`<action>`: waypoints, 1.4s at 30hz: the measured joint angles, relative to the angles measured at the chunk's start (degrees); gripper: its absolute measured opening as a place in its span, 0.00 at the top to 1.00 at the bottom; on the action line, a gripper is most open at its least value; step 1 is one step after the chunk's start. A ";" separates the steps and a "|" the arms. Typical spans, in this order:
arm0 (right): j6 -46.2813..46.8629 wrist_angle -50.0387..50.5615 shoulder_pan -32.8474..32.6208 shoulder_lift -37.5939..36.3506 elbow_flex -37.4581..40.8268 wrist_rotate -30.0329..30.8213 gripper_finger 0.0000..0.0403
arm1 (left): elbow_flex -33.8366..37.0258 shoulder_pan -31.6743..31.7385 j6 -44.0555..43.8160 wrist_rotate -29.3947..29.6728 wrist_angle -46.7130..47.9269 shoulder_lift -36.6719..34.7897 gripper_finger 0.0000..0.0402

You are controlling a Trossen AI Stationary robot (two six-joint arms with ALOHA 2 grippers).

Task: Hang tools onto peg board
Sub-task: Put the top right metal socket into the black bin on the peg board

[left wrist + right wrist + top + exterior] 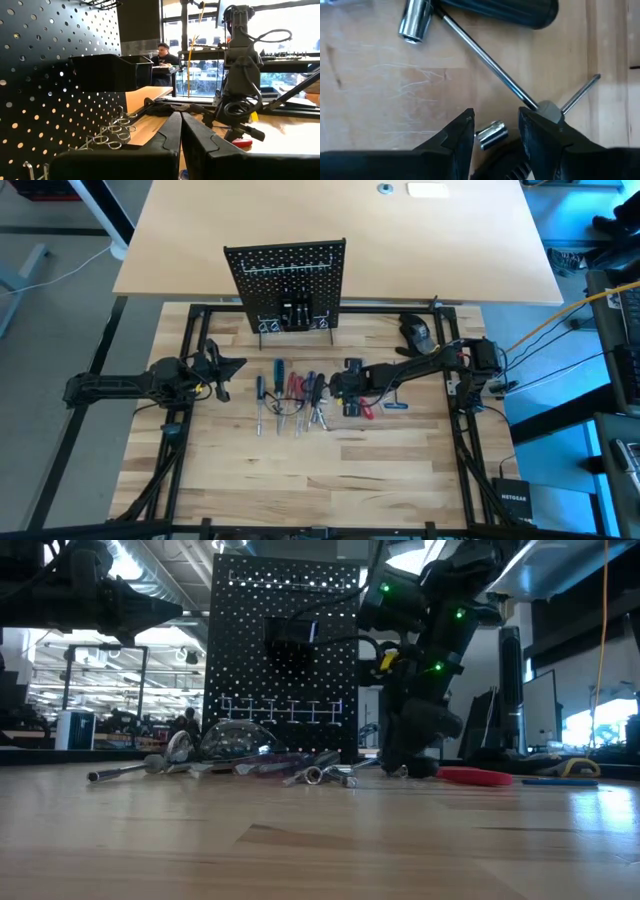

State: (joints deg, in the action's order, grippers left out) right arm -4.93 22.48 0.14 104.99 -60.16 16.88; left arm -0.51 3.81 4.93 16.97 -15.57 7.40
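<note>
R hand (495, 132) half open astride small silver socket (491, 135) on table (380, 85), nothing gripped, L hand (181, 135) clenched empty nr peg board (45, 75)

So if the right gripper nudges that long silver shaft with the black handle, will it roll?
Probably, somewhat: the black-handled tool's thin silver shaft looks round and smooth on the bare wooden tabletop. The thicker black handle would likely make it pivot rather than roll straight. It looks stiff metal, possibly slippery for the open right gripper.
</note>
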 joint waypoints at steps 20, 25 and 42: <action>0.62 8.00 -0.11 -0.02 -2.62 -2.54 0.61 | 0.00 0.00 -0.02 0.00 0.07 -0.02 1.00; 0.64 6.77 -0.11 0.46 -2.62 -2.54 0.61 | 0.00 -0.01 -0.02 0.00 0.07 -0.01 1.00; 2.06 3.49 -0.11 2.71 -2.10 -2.54 0.61 | 0.00 -0.01 -0.02 0.00 0.03 -0.01 1.00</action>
State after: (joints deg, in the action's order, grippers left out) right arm -2.88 25.97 0.03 107.70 -62.26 14.35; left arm -0.51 3.80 4.91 16.97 -15.54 7.39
